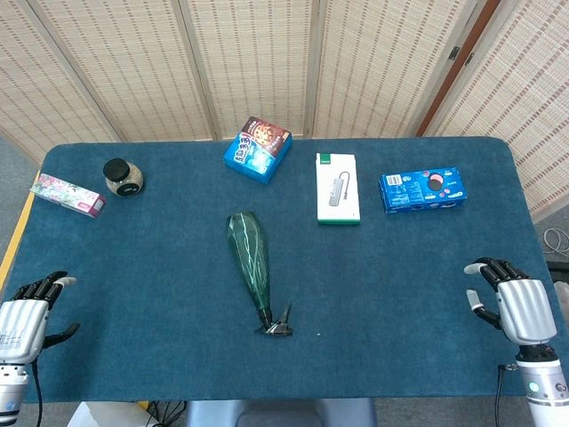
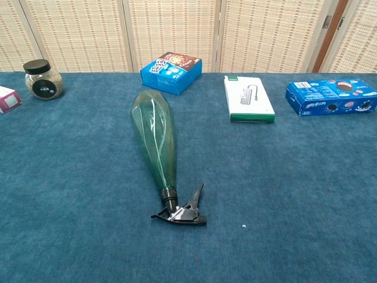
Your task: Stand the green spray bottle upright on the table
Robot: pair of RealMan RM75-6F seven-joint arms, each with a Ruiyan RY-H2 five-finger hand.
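Near the middle of the bench [image 1: 133,294] lies the bottle [image 1: 250,256] on its side, long axis running away from the robot, fat base far, black trigger head [image 1: 275,324] near. Left hand [image 1: 28,311] and right hand [image 1: 511,302] hover over the near corners, both released and holding nothing, fingers loosely curved; both stand well apart from the bottle, the left perhaps slightly nearer, so either could reach in. Count: one bottle, one jar [image 1: 123,176], two blue boxes [image 1: 258,149] [image 1: 423,189], one white box [image 1: 338,188], one pink box [image 1: 68,195]
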